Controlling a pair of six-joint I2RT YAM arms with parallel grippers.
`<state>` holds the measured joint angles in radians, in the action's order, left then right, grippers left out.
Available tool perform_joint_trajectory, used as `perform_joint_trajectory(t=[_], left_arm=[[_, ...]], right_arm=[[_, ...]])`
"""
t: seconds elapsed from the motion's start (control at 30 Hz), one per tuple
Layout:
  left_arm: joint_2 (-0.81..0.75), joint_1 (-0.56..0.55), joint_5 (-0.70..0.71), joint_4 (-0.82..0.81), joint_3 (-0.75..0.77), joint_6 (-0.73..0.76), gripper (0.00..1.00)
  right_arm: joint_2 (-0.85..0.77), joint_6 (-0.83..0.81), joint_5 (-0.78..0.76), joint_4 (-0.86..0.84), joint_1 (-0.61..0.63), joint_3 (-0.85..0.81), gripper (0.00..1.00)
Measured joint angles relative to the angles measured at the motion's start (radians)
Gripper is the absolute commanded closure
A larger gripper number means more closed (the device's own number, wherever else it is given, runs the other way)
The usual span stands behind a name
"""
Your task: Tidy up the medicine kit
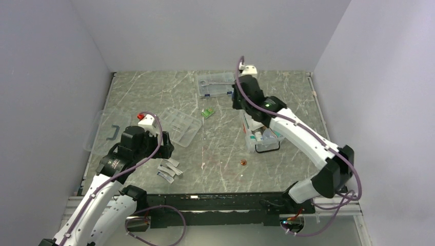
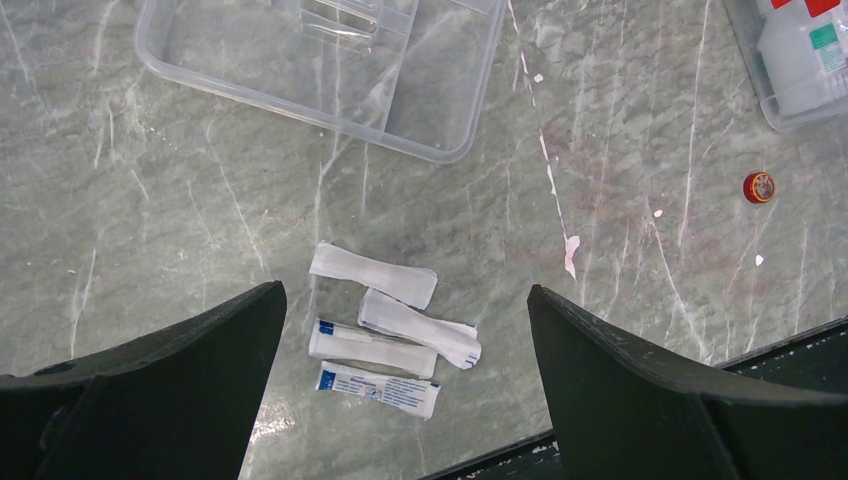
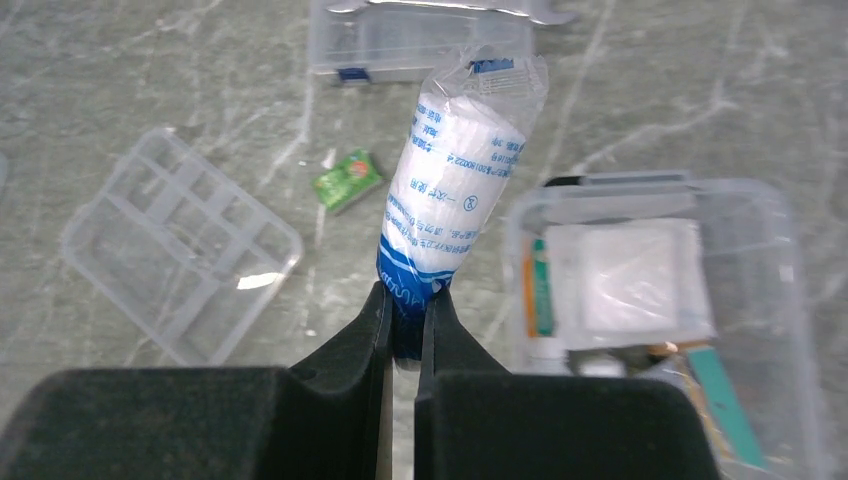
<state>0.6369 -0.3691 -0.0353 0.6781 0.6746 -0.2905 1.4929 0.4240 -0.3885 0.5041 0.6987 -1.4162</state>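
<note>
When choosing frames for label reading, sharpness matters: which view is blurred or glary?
Right wrist: wrapped roll sharp; the clear box beside it soft. Left wrist: packets crisp, fingers dark and featureless. Top external: evenly lit, print too small to read.

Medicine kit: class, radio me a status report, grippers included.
Left gripper open over four packets. Right gripper shut on gauze roll, beside the box. Nothing seen blocking.

Quick count from where I'm standing: four white packets (image 2: pixel 372 275), one green packet (image 1: pixel 207 113), one wrapped gauze roll (image 3: pixel 455 190), one little red cap (image 2: pixel 758 187), one divided tray (image 1: pixel 182 125), one lid (image 1: pixel 105 132), one clear box (image 3: pixel 650 187), one flat case (image 1: pixel 215 84).
</note>
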Motion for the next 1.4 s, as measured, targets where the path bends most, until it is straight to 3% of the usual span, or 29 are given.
perform_joint_trajectory(t=[0.33, 1.1, 1.4], left_arm=[[0.000, 0.000, 0.006, 0.000, 0.000, 0.000, 0.01], [0.000, 0.000, 0.008, 0.000, 0.000, 0.000, 0.01], [0.002, 0.000, 0.008, 0.000, 0.001, 0.000, 0.01]], right_arm=[[-0.132, -0.158, 0.088, 0.063, -0.152, 0.170, 1.00], [-0.036, -0.196, 0.262, 0.005, -0.264, 0.410, 1.00], [0.042, -0.195, 0.298, -0.058, -0.268, 0.410, 0.75]])
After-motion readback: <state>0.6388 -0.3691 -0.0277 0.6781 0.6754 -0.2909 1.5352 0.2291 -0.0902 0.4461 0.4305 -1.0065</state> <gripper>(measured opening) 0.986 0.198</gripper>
